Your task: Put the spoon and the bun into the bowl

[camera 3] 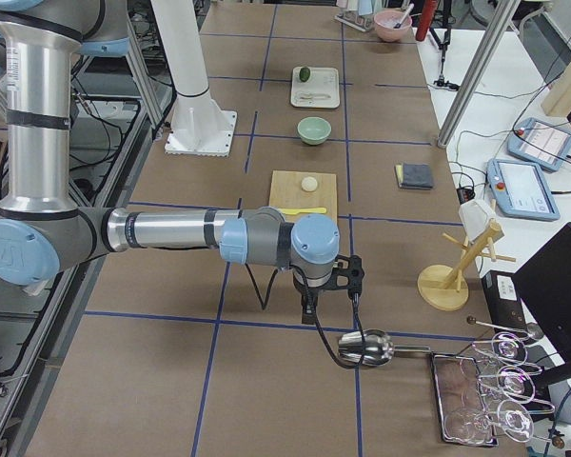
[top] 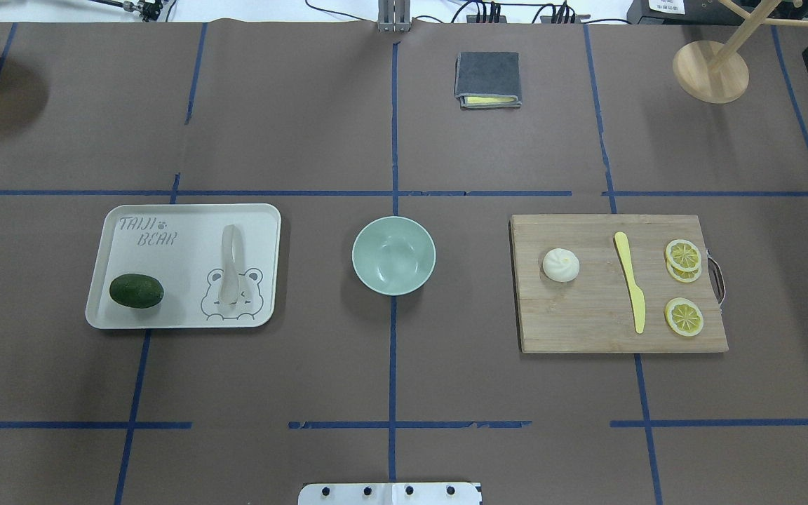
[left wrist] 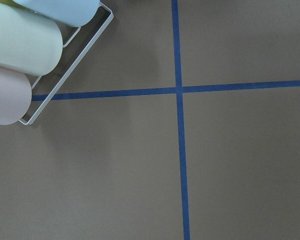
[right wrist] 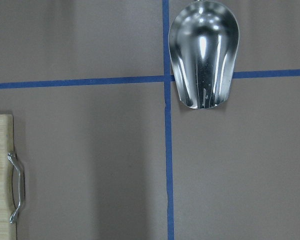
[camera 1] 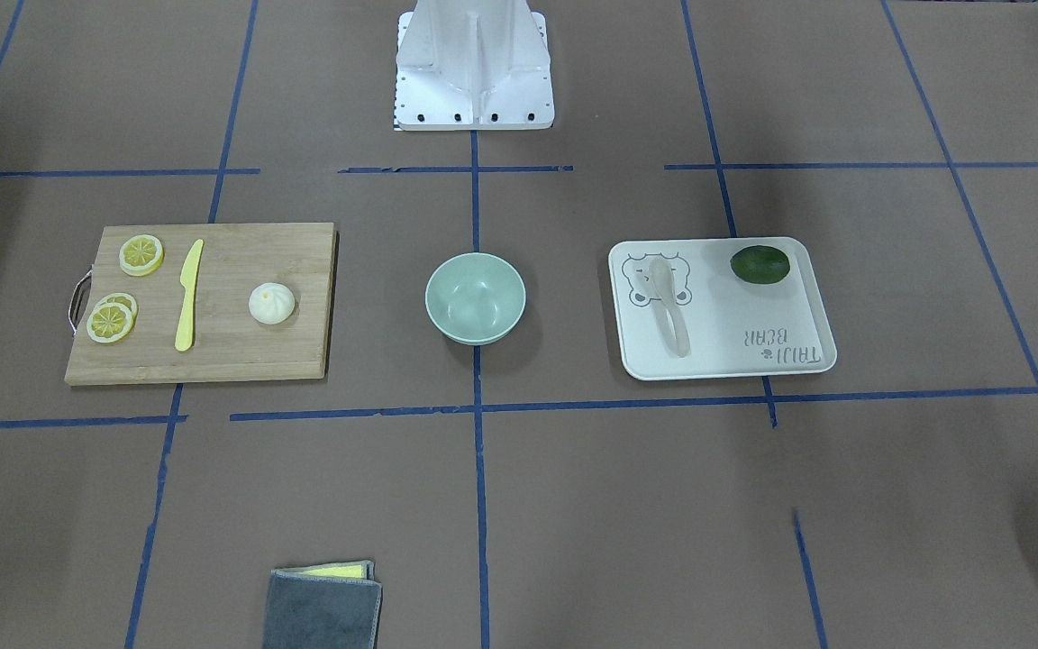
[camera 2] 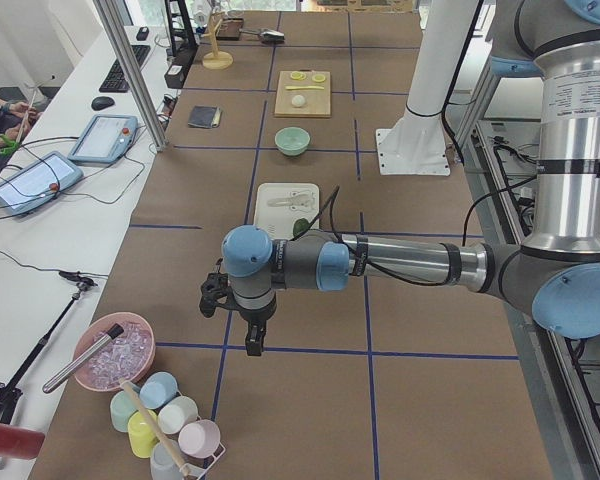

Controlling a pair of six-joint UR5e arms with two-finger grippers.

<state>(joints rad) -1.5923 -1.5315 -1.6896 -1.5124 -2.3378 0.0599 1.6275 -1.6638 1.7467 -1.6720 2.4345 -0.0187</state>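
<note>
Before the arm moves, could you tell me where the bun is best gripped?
Probably across its widest middle, coming straight down. The bun sits pleats up on the board, is round all over, and lies apart from the knife, so either side looks free for a finger.

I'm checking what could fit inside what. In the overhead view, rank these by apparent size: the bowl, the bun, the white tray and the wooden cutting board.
1. wooden cutting board, only slightly larger than the tray
2. white tray
3. bowl
4. bun, clearly the smallest
</note>
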